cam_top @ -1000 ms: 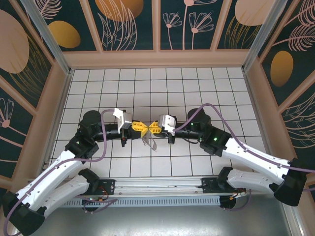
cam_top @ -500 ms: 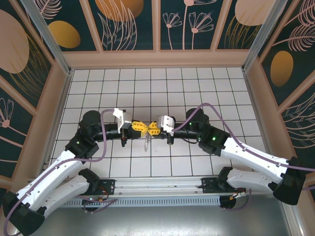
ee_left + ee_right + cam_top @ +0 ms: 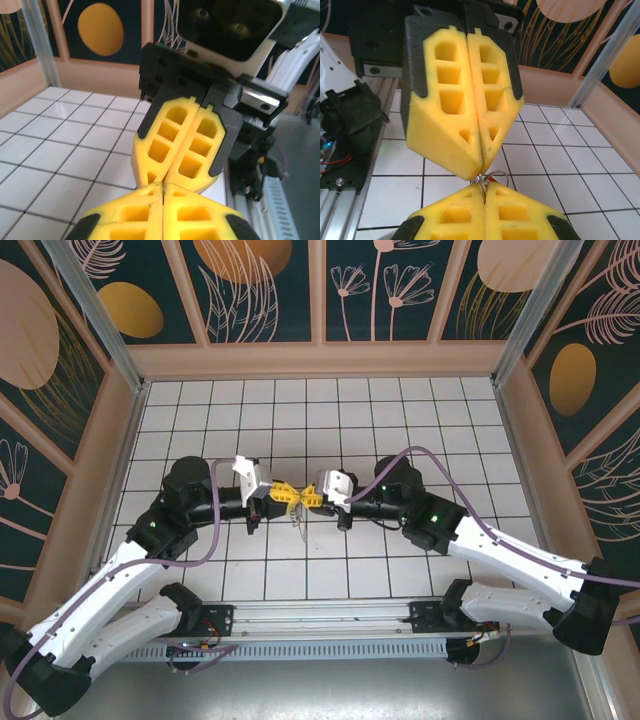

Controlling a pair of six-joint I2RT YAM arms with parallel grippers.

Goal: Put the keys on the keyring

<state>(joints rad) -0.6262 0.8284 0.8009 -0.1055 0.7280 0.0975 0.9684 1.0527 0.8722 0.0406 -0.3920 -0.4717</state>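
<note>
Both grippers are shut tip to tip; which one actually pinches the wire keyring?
The right gripper: in its wrist view the silvery keyring rises from the seam between its shut fingers; the left gripper's tips only sit above it.

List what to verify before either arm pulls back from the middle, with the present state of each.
1. The left gripper is shut: ok, its fingers meet with no gap in the right wrist view.
2. The right gripper is shut: ok.
3. The keyring is held: ok, its thin wire runs into the right gripper's seam.
4. A key is threaded on the ring: cannot tell; a silvery piece hangs below the fingertips.
5. The two grippers are apart: not ok, their tips appear to touch.
</note>
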